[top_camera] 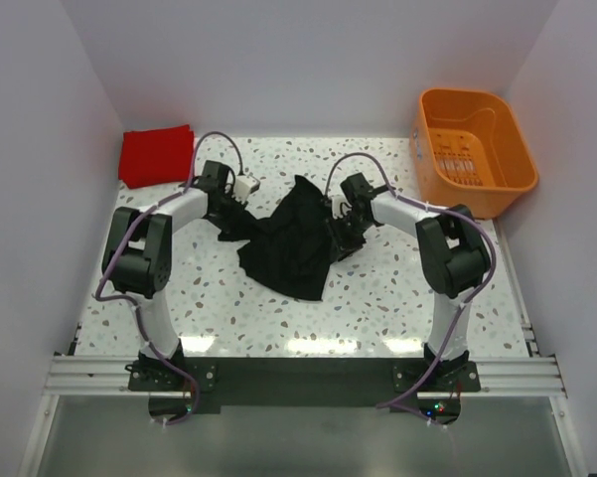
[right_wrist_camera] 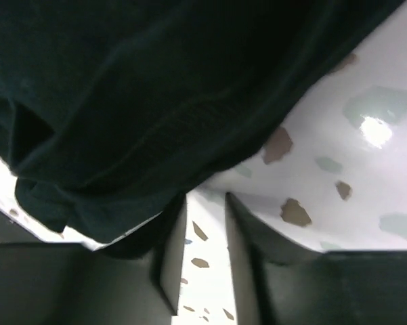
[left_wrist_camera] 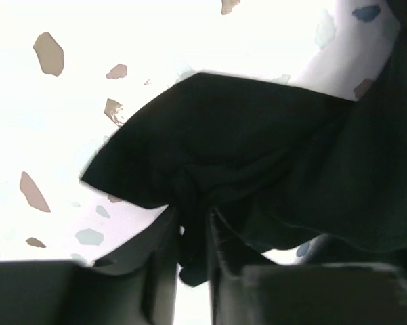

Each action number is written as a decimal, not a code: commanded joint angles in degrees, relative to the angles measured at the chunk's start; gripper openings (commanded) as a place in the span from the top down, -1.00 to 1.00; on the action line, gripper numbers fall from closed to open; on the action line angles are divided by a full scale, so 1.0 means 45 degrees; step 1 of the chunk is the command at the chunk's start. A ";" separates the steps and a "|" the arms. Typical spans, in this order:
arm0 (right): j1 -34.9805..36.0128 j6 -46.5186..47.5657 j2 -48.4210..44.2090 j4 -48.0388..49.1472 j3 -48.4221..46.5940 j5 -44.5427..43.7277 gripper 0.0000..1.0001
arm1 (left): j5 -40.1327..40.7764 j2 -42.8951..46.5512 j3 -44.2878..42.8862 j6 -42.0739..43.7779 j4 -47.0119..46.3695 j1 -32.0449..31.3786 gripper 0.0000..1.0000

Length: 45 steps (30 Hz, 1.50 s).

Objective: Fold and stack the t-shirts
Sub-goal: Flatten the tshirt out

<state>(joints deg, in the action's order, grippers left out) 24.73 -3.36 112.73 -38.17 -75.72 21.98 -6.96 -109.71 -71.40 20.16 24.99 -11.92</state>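
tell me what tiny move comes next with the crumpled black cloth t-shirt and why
Probably ease the right gripper forward onto the hem of the black cloth t-shirt and close. The left gripper pinches a fold, but bare speckled table shows between the right gripper's jaws, and the shirt lies bunched; spreading it likely needs both holds.

Top view's bright, even and sharp, just glare patches on the table [top_camera: 377,298] on the near side of the black shirt [top_camera: 288,248]. Left wrist view blows out the table around it, and up close it's a blurry dark blob
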 commanded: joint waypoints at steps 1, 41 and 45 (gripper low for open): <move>0.0168 0.0197 0.1062 0.0846 0.0188 -0.0177 0.52 | 0.0746 -0.0230 0.0162 -0.0007 -0.0086 0.0071 0.57; 0.3450 -0.1325 0.1883 0.0554 -0.3016 0.1950 -0.05 | -0.1168 0.3052 0.1354 -0.0829 0.2356 0.1634 1.00; 0.3372 -0.1091 0.1104 0.0456 -0.2783 0.2537 0.53 | -0.1070 0.3091 0.1471 -0.0809 0.2200 0.1634 1.00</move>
<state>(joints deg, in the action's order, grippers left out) 40.01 -8.51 120.60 -35.35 -87.31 29.34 -11.60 -98.00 -65.65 17.10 35.46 -4.56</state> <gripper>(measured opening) 0.268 0.037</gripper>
